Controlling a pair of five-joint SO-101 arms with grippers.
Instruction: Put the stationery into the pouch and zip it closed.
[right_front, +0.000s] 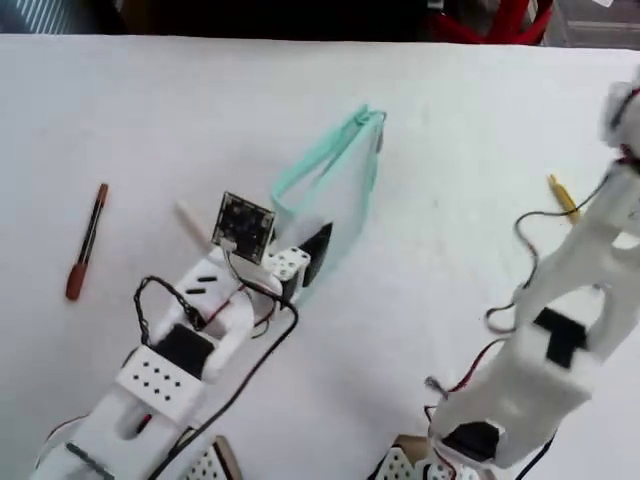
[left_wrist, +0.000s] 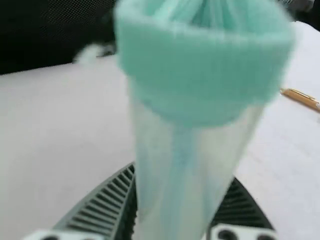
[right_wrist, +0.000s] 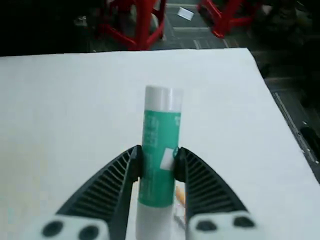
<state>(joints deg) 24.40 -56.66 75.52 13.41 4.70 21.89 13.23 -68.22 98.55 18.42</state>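
Right wrist view is showing me the right gripper (right_wrist: 157, 156) clamped on a glue stick (right_wrist: 160, 125), green-bodied with a white cap. The jaws are pressing it from both sides at about mid-body, above the white table (right_wrist: 60, 100). I am judging the stick to be light, rigid and smooth, so it is likely to slip or swivel if the squeeze loosens. A mid-body hold is looking right to me.

Left wrist view is showing the left gripper (left_wrist: 182, 175) closed on the pouch (left_wrist: 190, 150), pinching its clear wall, with the teal edge (left_wrist: 205, 65) standing up beyond the jaws. I am reading the pouch as thin, soft and floppy, so it is going to sag and fold. I am wanting the hold close to the mouth, on the stiffer teal trim.

High view is giving me the layout that the wrist cameras are missing. The pouch is sitting near the table's middle with the left gripper at its near end. A red-brown pen (right_front: 85, 243) is lying well apart on the left arm's outer side, and a yellow pencil (right_front: 563, 196) is lying beside the right arm (right_front: 550, 340). The wrist views, in turn, are giving me the grips, which are hard to make out from above. I cannot tell whether the pouch's mouth is open.
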